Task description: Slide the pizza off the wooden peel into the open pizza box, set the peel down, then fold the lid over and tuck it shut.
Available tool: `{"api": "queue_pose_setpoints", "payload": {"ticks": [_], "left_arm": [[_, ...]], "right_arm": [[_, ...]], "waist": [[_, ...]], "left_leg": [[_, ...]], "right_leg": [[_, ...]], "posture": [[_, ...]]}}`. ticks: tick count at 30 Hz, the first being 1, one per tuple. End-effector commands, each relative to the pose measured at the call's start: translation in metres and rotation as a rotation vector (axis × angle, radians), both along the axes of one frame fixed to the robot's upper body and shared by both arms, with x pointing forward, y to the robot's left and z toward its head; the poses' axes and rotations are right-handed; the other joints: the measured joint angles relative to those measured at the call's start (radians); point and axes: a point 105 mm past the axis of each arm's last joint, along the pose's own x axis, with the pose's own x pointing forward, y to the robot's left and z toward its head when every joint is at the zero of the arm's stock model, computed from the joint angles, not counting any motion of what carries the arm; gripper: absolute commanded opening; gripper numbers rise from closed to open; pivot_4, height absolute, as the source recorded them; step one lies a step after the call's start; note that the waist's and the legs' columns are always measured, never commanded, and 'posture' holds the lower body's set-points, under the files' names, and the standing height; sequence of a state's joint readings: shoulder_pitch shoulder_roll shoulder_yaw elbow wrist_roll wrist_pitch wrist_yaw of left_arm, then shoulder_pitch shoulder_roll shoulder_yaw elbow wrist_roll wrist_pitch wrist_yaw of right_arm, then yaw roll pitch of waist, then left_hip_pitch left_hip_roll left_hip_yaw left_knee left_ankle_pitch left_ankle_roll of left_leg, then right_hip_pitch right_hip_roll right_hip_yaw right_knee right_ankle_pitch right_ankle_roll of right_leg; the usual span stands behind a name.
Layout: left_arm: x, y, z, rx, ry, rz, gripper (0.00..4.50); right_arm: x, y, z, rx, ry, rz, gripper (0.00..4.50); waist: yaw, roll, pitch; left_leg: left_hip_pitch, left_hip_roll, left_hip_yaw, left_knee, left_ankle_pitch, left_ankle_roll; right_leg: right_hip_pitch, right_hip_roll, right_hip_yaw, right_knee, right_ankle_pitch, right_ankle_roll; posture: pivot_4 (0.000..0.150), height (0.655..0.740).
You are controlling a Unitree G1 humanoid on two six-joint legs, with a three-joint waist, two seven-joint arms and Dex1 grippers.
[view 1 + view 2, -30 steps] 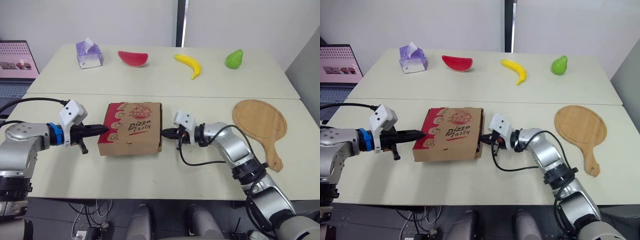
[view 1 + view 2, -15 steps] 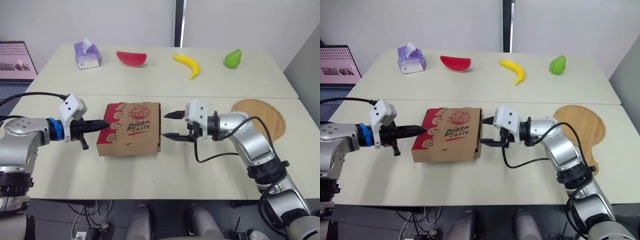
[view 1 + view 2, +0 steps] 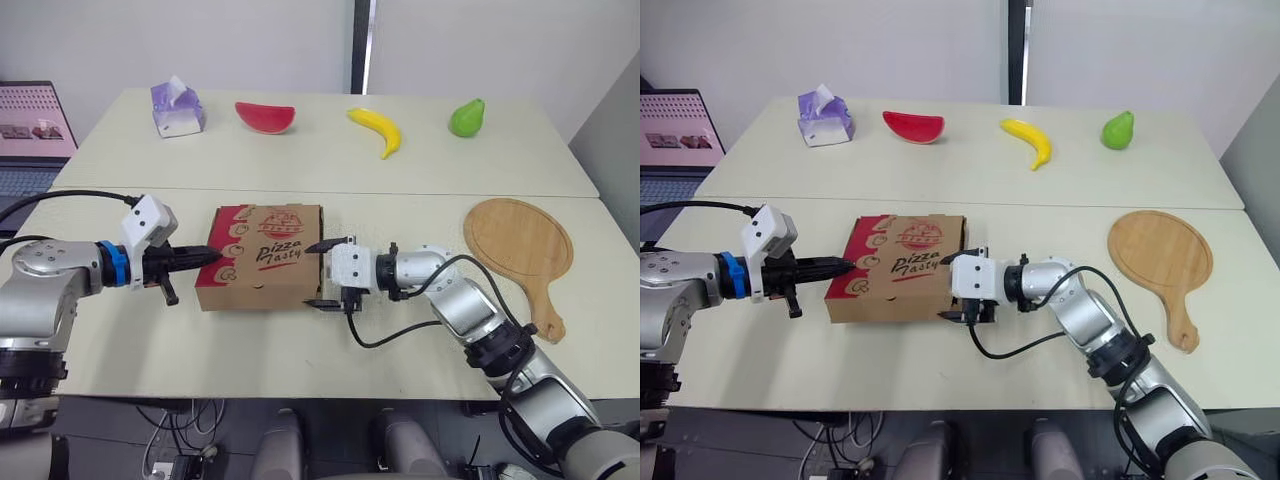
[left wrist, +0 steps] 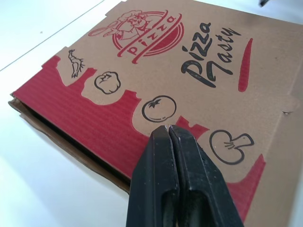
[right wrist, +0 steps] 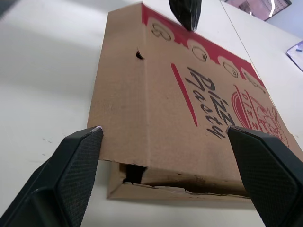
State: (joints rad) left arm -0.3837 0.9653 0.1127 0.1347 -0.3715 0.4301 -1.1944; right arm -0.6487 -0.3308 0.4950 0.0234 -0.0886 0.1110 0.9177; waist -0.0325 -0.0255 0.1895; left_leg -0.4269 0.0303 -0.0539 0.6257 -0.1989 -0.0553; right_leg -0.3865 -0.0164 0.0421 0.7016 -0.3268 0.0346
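The brown corrugated cardboard pizza box (image 3: 262,255), square, flat and red-printed, lies closed on the pale matte table (image 3: 300,350); its right side flap gapes a little, showing a ragged edge. The round wooden peel (image 3: 520,240), smooth with a short handle, lies well apart on the right. The left gripper (image 3: 210,255) has its ribbed black fingers (image 4: 161,175) pinched together, tips on the lid's left margin. The right gripper (image 3: 315,275) is spread wide, grasping nothing. Half a second ago it hung clear of the box; now its fingers (image 5: 78,163) flank the right edge. The left gripper has not shifted.
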Motion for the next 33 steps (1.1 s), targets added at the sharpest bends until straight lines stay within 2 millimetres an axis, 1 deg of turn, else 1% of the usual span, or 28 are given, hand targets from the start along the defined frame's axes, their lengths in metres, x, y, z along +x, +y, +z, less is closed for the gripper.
{"api": "queue_pose_setpoints", "payload": {"ticks": [1,4,13,16,24,28,33], "left_arm": [[-0.003,0.001,0.007,0.036,-0.025,-0.015,0.00],[-0.004,0.001,0.007,0.035,-0.026,-0.013,0.00],[-0.002,0.001,0.008,0.022,-0.030,-0.009,0.00],[-0.001,0.000,0.010,0.015,-0.034,-0.009,0.00],[0.002,-0.002,0.014,0.005,-0.044,-0.014,0.00],[0.003,-0.001,0.014,0.003,-0.044,-0.015,0.00],[0.002,-0.001,0.015,0.003,-0.045,-0.017,0.00]], "right_arm": [[0.002,0.005,0.014,0.022,-0.096,0.015,4.48],[0.005,0.006,0.017,0.038,-0.116,0.006,4.48],[0.017,0.006,0.042,0.151,-0.194,-0.031,4.48],[0.020,0.005,0.047,0.165,-0.212,-0.036,4.48],[0.021,0.003,0.043,0.160,-0.207,-0.036,4.48],[0.012,0.003,0.034,0.123,-0.167,0.010,4.48],[0.007,0.003,0.031,0.126,-0.139,0.014,4.48]], "waist": [[0.000,0.000,0.000],[0.000,0.000,0.000],[0.000,0.000,0.000],[0.000,0.000,0.000],[0.000,0.000,0.000],[0.000,0.000,0.000],[0.000,0.000,0.000]], "left_leg": [[0.000,0.000,0.000,0.000,0.000,0.000],[0.000,0.000,0.000,0.000,0.000,0.000],[0.000,0.000,0.000,0.000,0.000,0.000],[0.000,0.000,0.000,0.000,0.000,0.000],[0.000,0.000,0.000,0.001,0.000,0.000],[0.000,0.000,0.000,0.001,0.000,0.000],[0.000,0.000,0.000,0.001,0.000,0.000]], "right_leg": [[0.000,0.000,0.000,0.000,0.000,0.000],[0.000,0.000,0.000,0.000,0.000,0.000],[0.000,0.000,0.000,0.001,0.000,0.000],[0.000,0.000,0.000,0.001,0.000,0.000],[0.000,0.000,0.000,0.001,0.000,0.000],[0.000,0.000,0.000,0.001,0.000,0.000],[0.000,0.000,0.000,0.002,0.000,0.000]], "posture": [[0.150,0.7400],[0.150,0.7400],[0.150,0.7400],[0.150,0.7400],[0.150,0.7400],[0.150,0.7400],[0.150,0.7400]]}}
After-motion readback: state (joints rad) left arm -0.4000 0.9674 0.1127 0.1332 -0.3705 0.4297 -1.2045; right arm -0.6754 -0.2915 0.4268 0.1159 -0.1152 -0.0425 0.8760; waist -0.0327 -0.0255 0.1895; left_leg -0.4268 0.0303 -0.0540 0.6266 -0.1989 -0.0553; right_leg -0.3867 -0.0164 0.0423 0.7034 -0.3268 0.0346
